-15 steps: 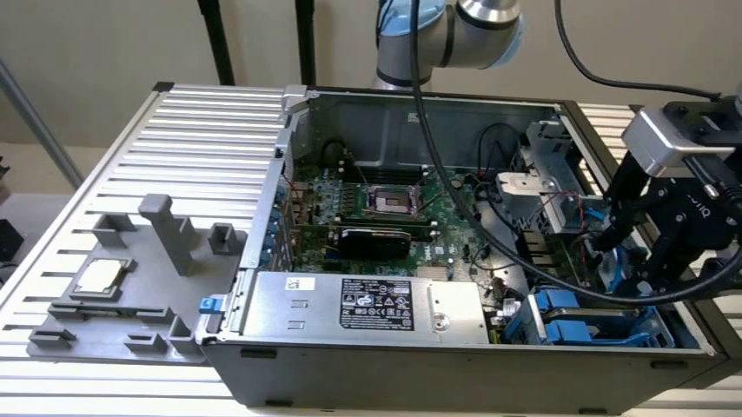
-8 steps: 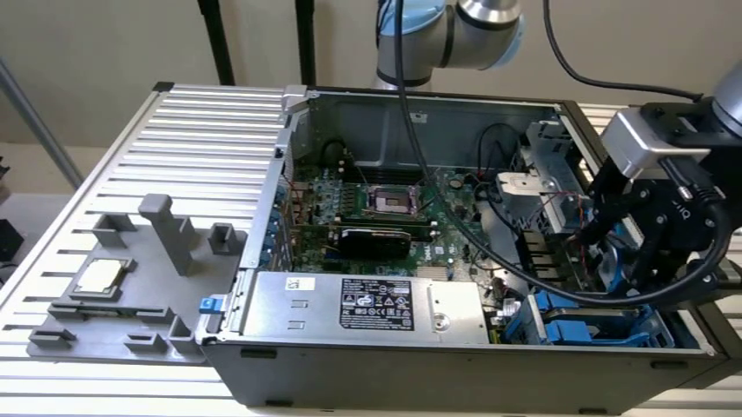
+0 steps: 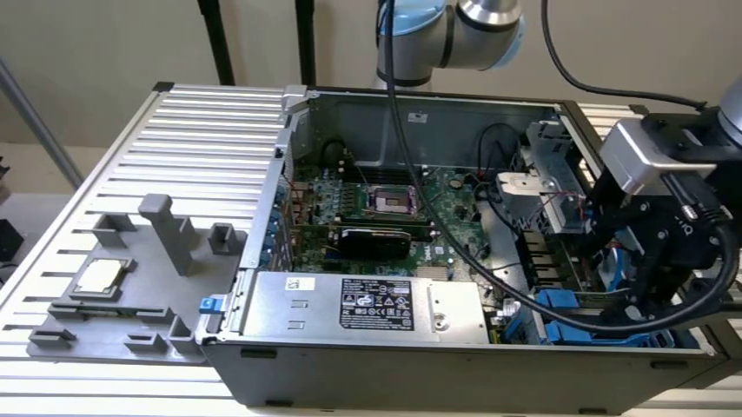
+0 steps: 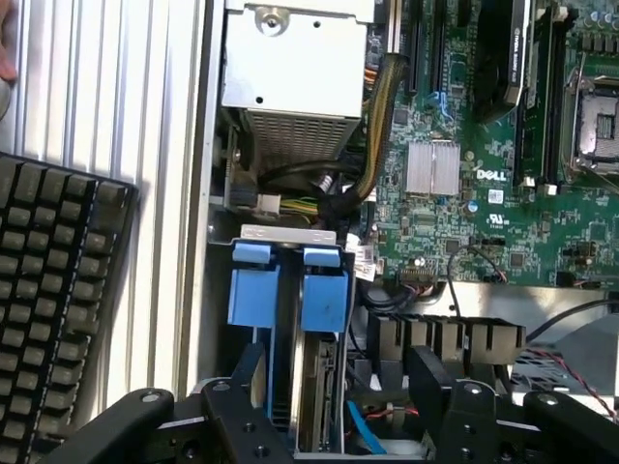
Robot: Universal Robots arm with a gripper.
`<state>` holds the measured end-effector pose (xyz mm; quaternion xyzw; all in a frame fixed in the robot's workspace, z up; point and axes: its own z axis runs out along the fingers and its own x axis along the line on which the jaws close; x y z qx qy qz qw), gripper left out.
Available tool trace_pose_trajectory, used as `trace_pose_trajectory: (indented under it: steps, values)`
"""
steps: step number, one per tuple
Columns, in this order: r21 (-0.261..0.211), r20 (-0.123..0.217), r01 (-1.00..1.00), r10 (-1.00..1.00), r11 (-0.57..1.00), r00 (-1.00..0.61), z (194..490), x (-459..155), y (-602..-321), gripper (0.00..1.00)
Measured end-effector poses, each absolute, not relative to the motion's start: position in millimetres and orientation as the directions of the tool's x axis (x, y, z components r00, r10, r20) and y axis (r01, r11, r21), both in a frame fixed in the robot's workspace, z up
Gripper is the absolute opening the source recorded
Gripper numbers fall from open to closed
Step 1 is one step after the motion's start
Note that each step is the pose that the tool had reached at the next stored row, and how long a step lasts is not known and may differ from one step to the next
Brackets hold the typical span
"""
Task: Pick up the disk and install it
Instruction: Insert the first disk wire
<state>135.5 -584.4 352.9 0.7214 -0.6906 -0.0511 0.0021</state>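
At the exterior view's right end of the open computer case (image 3: 464,373), the gripper (image 3: 635,300) is lowered into the drive bay beside the motherboard (image 3: 383,204). In the wrist view the gripper (image 4: 338,372) has its two black fingers (image 4: 253,372) spread apart, clamped on nothing. The disk (image 4: 324,300), on edge in its blue carrier, sits in the bay between the fingers. A gap shows between the disk and the finger on the motherboard side. A second blue carrier (image 4: 253,290) stands just beside it, partly behind the other finger. The grey power-supply box (image 3: 371,308) lies along the case's near wall. Outside the case, a keyboard (image 4: 58,309) rests on the slatted table (image 3: 208,113), and a CPU chip (image 3: 99,276) sits on a grey fixture (image 3: 128,321).
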Motion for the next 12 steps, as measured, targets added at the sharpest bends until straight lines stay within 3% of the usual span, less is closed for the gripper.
trace_pose_trajectory:
  steps: [12]
  values:
    - [0.091, -0.105, -0.995, -0.994, -0.049, 0.039, 379, 173, -588, 0.7]
